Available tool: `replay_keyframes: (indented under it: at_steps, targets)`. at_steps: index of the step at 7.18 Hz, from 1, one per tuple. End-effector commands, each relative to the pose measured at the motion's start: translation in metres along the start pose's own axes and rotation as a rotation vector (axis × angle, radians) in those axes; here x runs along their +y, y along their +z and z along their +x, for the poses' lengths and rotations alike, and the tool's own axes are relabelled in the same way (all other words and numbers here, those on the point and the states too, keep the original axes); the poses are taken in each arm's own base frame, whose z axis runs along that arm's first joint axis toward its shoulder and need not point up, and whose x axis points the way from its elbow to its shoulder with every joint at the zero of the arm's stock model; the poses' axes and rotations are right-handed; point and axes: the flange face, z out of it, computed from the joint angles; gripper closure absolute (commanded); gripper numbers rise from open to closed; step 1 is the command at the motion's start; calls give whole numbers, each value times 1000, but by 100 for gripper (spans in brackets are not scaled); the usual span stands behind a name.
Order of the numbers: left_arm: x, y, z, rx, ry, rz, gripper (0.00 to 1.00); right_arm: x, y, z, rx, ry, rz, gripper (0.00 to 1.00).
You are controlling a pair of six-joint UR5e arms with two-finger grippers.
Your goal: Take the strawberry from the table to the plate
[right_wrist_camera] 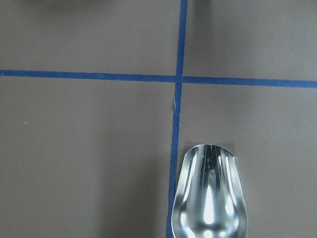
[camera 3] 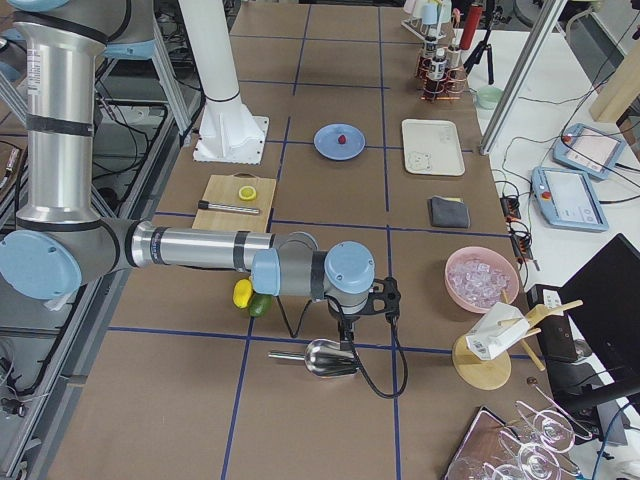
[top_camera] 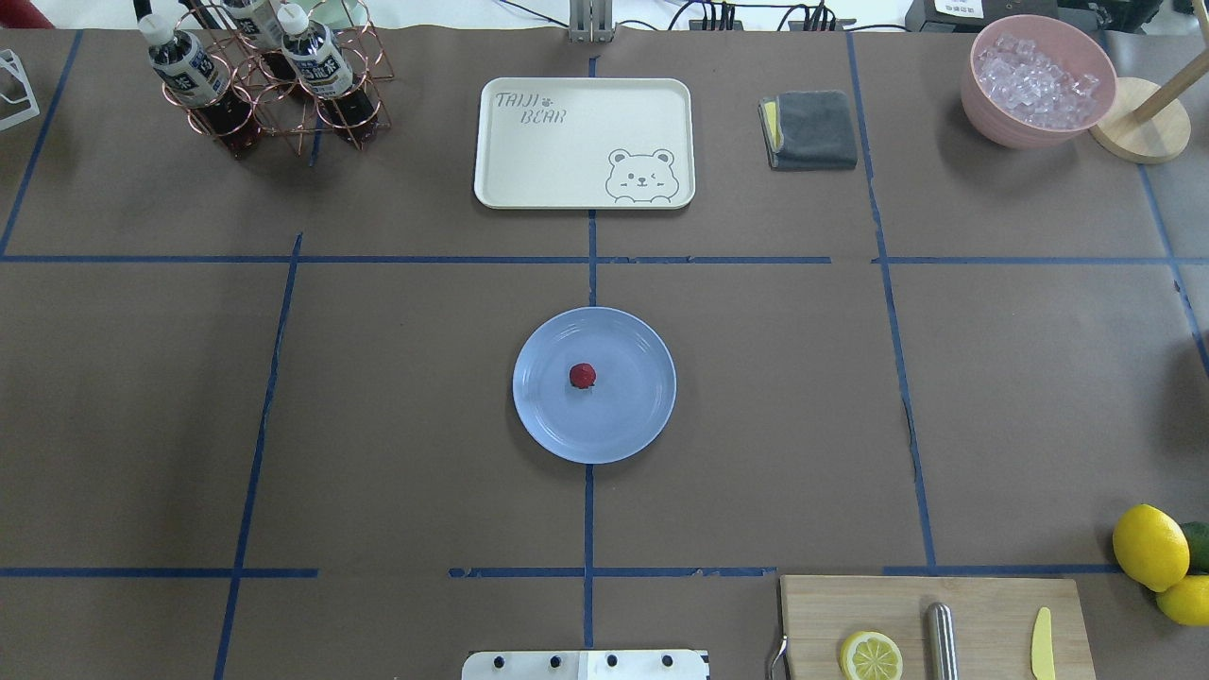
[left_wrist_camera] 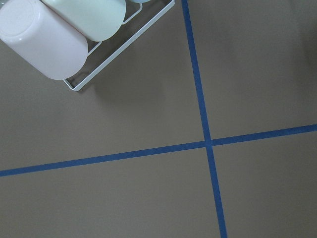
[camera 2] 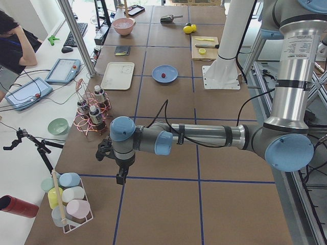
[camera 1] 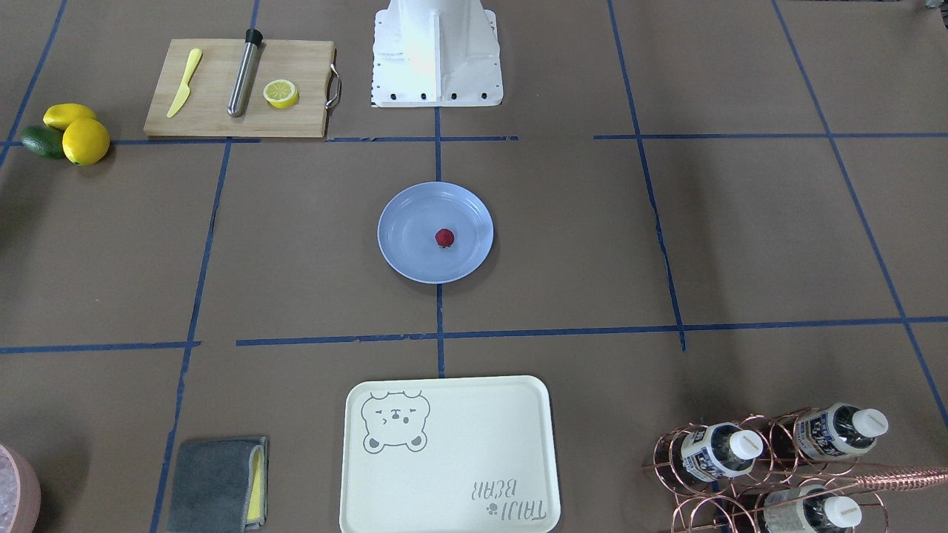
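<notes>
A: Fingers on the left gripper [camera 2: 121,177] and the right gripper [camera 3: 345,338]: apart or together?
B: Cannot tell. Only the side views catch them, both well away from the plate [top_camera: 553,416].
A: Progress?
B: On the table [top_camera: 378,425] nothing is left to move, I judge. The strawberry [top_camera: 583,375] rests near the plate's middle, so it looks done.
A: Views?
B: Overhead shows the berry plainly. The wrist cameras show only blue tape [left_wrist_camera: 148,152], racked cups [left_wrist_camera: 44,42] and a metal scoop [right_wrist_camera: 210,198].

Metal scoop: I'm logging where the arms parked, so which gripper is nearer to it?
Right. The right gripper hangs right by the scoop at one end of the table; the left gripper is at the opposite end, beside the pastel cups.
</notes>
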Motion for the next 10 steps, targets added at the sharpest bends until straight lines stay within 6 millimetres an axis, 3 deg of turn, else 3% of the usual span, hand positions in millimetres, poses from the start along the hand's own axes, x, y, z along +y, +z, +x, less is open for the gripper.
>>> replay_keyframes:
  at_steps: [1, 10]
  targets:
    - [-1, -1, 1, 0, -1, 1, 0, -3, -7, -4, 1, -1, 9, 0]
    - [-2, -1, 5, 34, -68, -2, 0, -1, -3, 1, 6, 4, 5, 0]
